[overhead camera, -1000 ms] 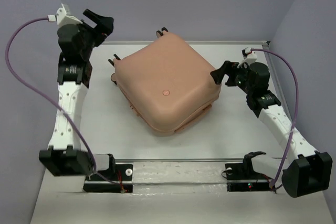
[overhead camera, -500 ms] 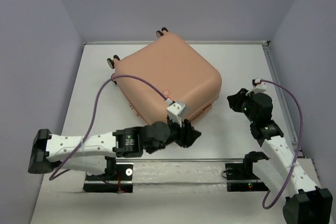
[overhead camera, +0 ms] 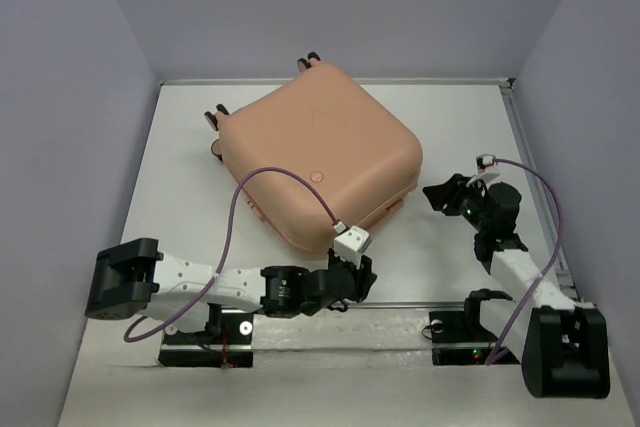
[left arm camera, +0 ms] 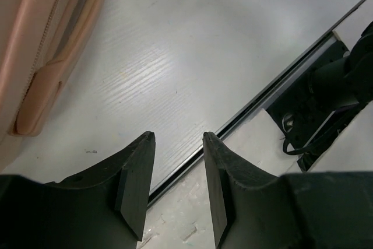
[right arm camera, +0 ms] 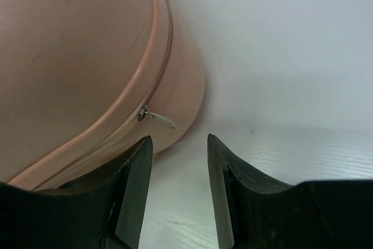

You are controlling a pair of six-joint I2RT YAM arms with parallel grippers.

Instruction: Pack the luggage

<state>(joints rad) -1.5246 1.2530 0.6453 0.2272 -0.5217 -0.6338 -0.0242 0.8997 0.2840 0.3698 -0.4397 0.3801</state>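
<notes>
Just off the near corner of the closed peach-pink hard-shell suitcase (overhead camera: 320,152), flat on the white table (overhead camera: 450,117), the left arm (overhead camera: 220,285) lies low and outstretched, left gripper (overhead camera: 362,279) parted on nothing. Over at the suitcase's right flank the right gripper (overhead camera: 436,193) faces it, jaws apart, empty. Far-side caster wheels (overhead camera: 212,115) peek out, half hidden.
</notes>
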